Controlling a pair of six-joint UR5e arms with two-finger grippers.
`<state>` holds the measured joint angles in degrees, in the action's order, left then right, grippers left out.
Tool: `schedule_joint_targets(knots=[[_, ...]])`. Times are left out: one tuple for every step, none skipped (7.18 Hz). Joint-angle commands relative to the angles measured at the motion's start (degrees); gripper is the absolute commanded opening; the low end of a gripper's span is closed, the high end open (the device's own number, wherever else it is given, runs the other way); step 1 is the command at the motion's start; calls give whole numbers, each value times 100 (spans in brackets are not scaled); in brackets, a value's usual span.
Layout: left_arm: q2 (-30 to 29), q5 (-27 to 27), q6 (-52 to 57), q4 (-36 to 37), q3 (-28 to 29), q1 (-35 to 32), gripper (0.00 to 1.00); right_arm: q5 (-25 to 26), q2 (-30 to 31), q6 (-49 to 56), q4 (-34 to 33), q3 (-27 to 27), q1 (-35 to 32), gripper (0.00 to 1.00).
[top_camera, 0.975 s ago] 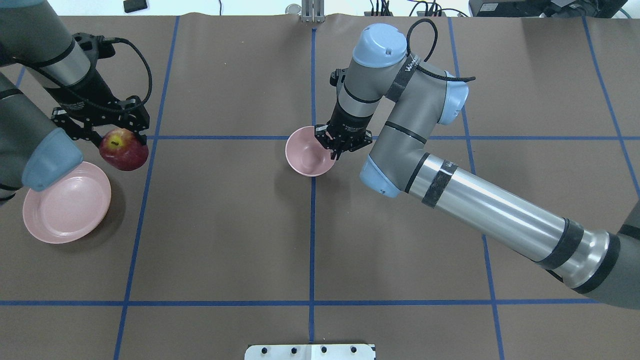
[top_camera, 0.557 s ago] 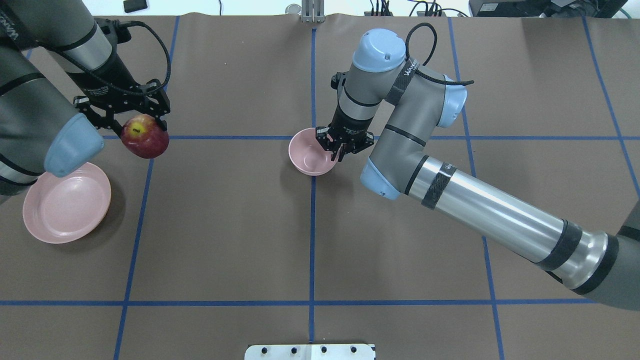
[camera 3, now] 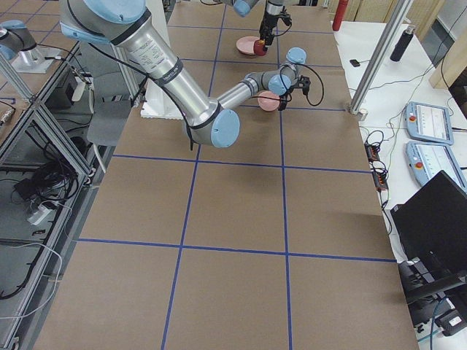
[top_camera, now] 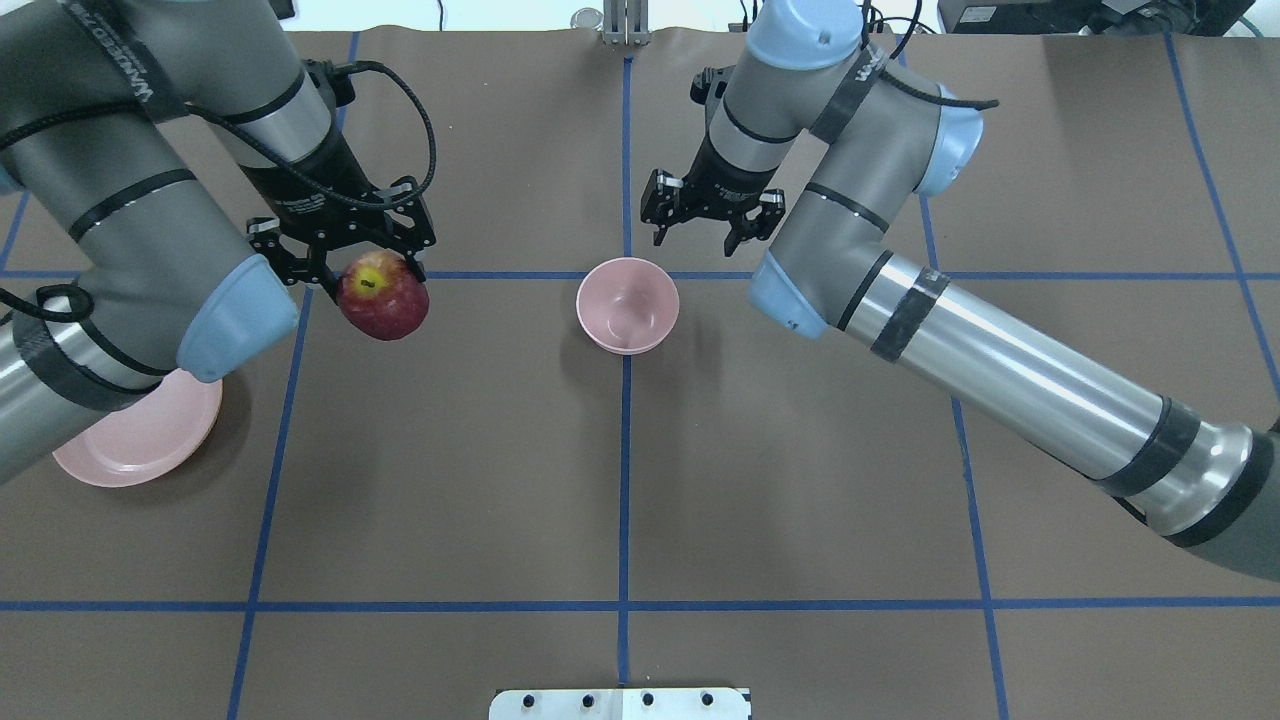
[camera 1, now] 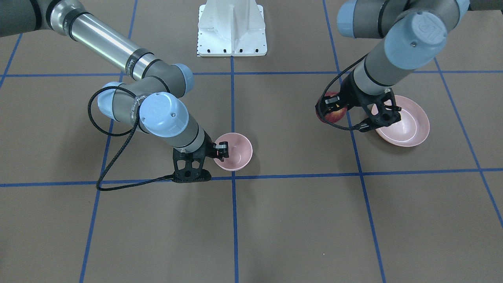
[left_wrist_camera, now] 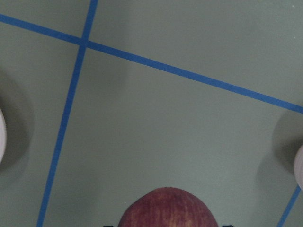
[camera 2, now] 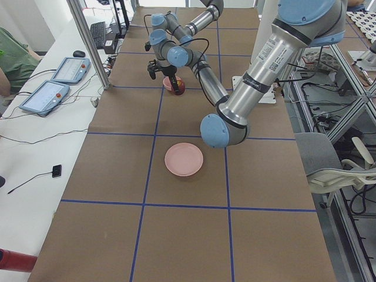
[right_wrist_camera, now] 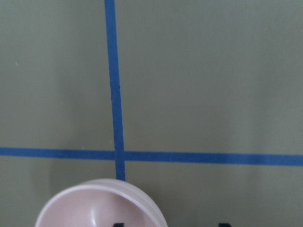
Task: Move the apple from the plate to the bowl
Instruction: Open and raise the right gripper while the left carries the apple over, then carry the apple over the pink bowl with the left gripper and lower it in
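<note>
Seen from overhead, we find the left gripper (top_camera: 375,272) clamped on the apple (top_camera: 385,300), holding it off the brown table (top_camera: 800,480) at about 9 o'clock from the bowl (top_camera: 628,305), with a clear gap between the two. The plate (top_camera: 140,440) lies at roughly 8 o'clock from the apple, partly under the left arm. We see the right gripper (top_camera: 700,238) near the bowl at 1 o'clock, fingers spread wide and holding nothing.

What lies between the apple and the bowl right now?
Nothing: in the overhead view only bare brown table separates the apple from the bowl, with a blue tape line running alongside.
</note>
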<state>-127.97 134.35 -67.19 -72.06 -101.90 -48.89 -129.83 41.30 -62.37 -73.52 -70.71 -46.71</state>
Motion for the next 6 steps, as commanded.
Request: schedule_joint_targets(knots=[[-621, -179, -1010, -769, 658, 422, 0, -410, 550, 591, -144, -458, -662, 100], [-998, -198, -1346, -1297, 1324, 485, 0, -516, 711, 1230, -711, -678, -925, 100], [-1289, -198, -1401, -1659, 1896, 529, 0, -509, 799, 1967, -1552, -907, -1146, 100], [-1449, -364, -1419, -1810, 2154, 625, 0, -491, 879, 2558, -2100, -1005, -1383, 100], [-1650, -443, -1428, -1855, 2400, 678, 0, -491, 1236, 3112, -2227, -1189, -1585, 100], [-1896, -453, -1428, -1882, 2759, 783, 0, -508, 1501, 3622, -2246, -1277, -1779, 100]])
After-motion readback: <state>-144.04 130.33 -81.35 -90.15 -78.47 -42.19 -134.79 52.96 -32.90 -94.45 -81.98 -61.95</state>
